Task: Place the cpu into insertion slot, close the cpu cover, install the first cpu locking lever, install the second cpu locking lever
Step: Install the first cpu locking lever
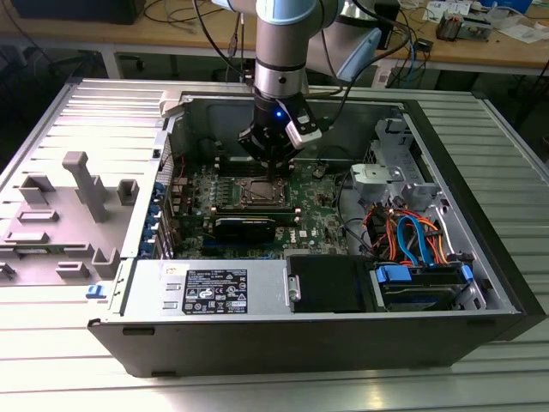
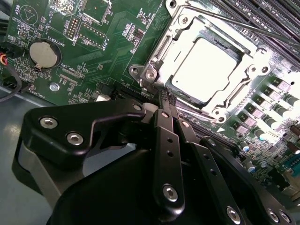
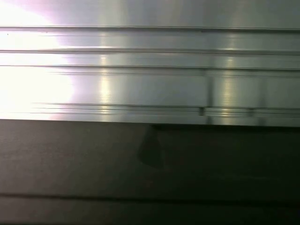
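Exterior view: I've got the arm coming straight down from above into the open PC case (image 1: 480,257), which lies on its side on the ribbed aluminium table (image 1: 257,395). Wrist is vertical, blue light on, pincer (image 1: 273,176) right over the CPU socket on the motherboard (image 1: 322,215). Laying the case flat puts the socket face-up, so a top-down approach works. Grey fixture tray (image 1: 60,223) sits outside the case on the exterior view's left, well apart from the work.

Second wrist view: the pincer (image 2: 166,96) is together, black fingers (image 2: 159,122) meeting at a narrow tip with nothing between them. The tip is just beside the socket's near corner, by a corner screw; I can't tell whether it's touching. The cpu (image 2: 206,65) is already seated in the socket, metal top showing bright. The cpu cover (image 2: 161,51) looks down flat around it, framing the chip through its window. A thin locking lever (image 2: 243,28) runs along the far side of the socket; whether it's latched I can't tell. Coin cell battery (image 2: 44,52) is off to the side, clear of the tip.

First wrist view: ribbed aluminium table (image 3: 150,70) above a dark panel (image 3: 150,164), probably the case wall.
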Motion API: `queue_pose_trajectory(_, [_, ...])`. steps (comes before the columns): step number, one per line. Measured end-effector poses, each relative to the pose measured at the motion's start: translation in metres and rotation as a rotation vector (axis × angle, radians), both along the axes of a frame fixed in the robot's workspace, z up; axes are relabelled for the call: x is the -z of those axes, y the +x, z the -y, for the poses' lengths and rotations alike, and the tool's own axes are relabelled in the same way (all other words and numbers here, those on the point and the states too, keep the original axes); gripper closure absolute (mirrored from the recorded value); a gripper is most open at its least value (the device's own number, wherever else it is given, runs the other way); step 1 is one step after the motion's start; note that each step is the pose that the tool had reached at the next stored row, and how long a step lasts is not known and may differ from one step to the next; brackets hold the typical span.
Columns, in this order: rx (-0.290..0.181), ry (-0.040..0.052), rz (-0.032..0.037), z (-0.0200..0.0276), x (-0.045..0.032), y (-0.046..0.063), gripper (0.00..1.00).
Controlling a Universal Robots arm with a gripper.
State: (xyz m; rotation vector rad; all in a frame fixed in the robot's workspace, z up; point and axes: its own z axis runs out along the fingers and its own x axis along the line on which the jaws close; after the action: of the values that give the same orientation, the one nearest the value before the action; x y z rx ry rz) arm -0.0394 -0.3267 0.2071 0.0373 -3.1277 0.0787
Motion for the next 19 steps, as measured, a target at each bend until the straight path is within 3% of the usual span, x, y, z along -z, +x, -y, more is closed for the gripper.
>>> queue_pose_trajectory(3, [0.0, 0.0001, -0.0002, 0.0, 0.0033, -0.0001, 0.89])
queue_pose_trajectory(7, [0.0, 0.0001, -0.0001, 0.0, -0.001, 0.0, 0.89])
queue_pose_trajectory(19, [0.0, 0.0001, -0.0004, 0.0019, 0.0003, 0.0, 0.89])
